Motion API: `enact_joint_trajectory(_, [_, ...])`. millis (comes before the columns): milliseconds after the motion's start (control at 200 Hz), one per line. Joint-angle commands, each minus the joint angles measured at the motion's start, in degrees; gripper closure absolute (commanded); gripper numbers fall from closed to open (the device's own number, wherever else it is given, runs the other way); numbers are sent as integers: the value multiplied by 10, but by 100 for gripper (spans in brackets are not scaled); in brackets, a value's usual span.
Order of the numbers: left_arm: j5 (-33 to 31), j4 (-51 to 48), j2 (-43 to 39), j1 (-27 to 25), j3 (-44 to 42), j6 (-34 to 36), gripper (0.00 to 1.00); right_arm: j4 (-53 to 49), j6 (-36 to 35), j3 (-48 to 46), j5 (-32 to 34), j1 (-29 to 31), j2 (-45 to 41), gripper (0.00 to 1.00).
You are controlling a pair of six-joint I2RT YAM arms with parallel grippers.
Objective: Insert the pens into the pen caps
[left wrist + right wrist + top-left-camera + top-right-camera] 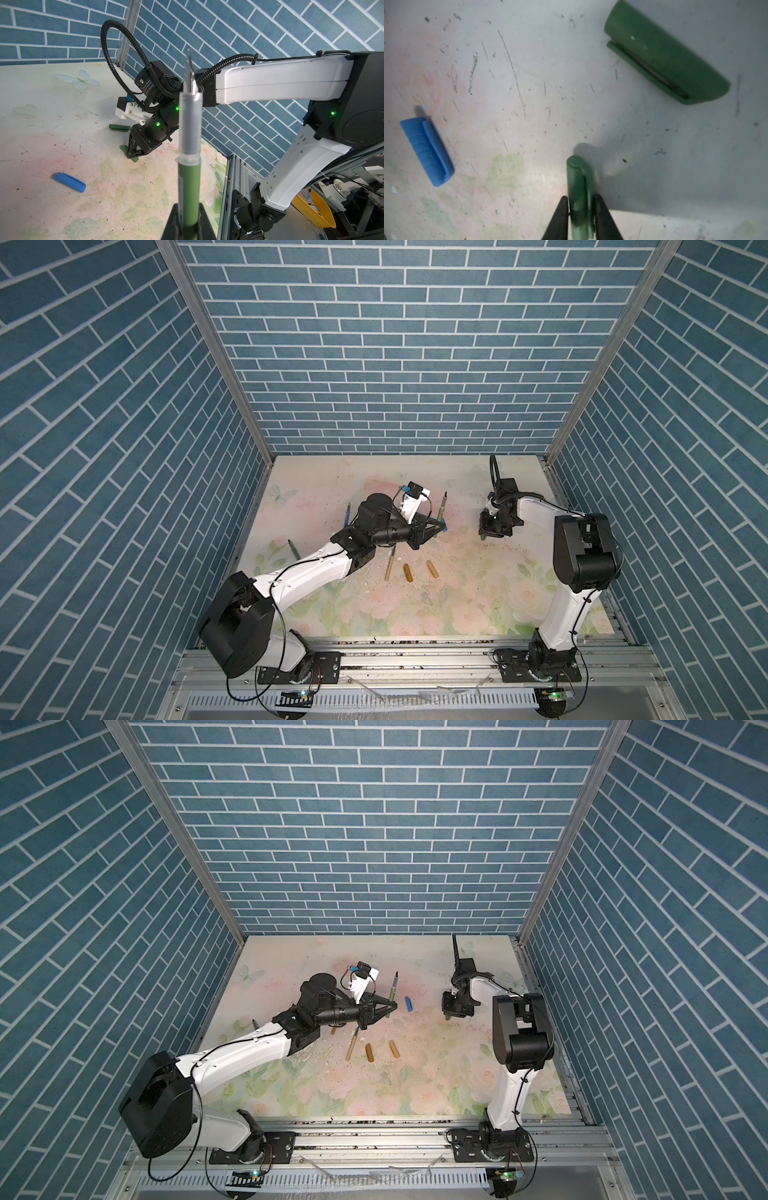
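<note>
A green pen (190, 166) is held tight in the left pincer (188, 209), nib raised. A green cap (578, 180) lies between the right pincer's part-open fingers, low at the worktop (508, 83), well to the pen's right. The cap's long axis is judged not yet in line with the nib.

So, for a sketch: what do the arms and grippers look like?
The left arm and right arm have white shells between black joint housings. Green lights dot the right's joints; a ribbed black conduit loops at its wrist by a white camera bracket. The left gripper and right gripper are black, with tapering latticed fingers.
</note>
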Motion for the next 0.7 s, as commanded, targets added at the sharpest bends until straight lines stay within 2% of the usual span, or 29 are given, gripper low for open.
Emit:
enact_joint_trajectory(0, [10,8,7,-3,16,2,100,-11,-12,0,19,2,28,78])
enact_joint_trajectory(80, [9,8,8,-3,16,2,100,-7,-3,1,23,9,26,81])
enact_joint_trajectory(225, [8,4,8,-3,17,3,100,-9,11,8,37,24,14,81])
enact_joint_trajectory(355, [7,2,5,-4,18,2,100,-18,13,19,43,30,10,75])
enact_joint_trajectory(695, [3,-4,-6,-5,18,3,100,-25,21,34,38,36,33,75])
